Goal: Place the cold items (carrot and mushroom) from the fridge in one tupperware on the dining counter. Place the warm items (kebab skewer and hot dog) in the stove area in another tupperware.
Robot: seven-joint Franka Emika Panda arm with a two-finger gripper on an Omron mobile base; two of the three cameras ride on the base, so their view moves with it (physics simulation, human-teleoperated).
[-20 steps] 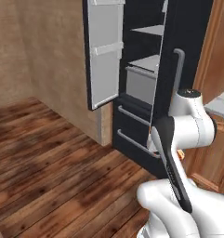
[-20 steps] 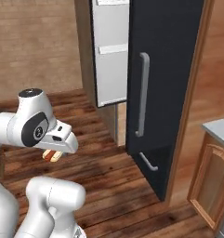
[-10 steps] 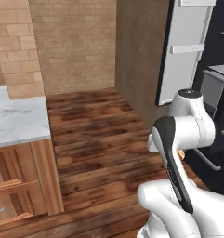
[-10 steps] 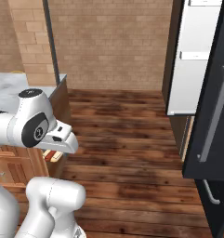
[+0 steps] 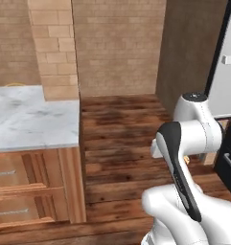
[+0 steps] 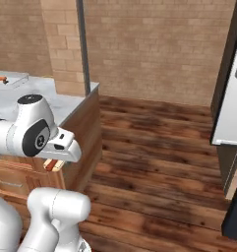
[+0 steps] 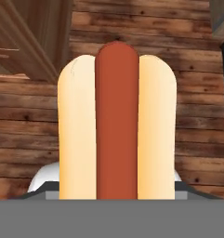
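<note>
1 hot dog (image 7: pixel 117 125) clamped in gripper (image 6: pixel 53 165), lengthwise, over wood floor (image 6: pixel 154 162).

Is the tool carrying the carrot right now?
No, the hand view shows a hot dog, a reddish sausage in a pale bun, held in the tool.

Hot dog (image 7: pixel 117 123) fills center of hand view: red sausage upright between two pale bun halves. In the right base view it peeks lower left. Tupperware (image 6: pixel 12 78) sits on the table (image 6: pixel 66 103), upper left.
</note>
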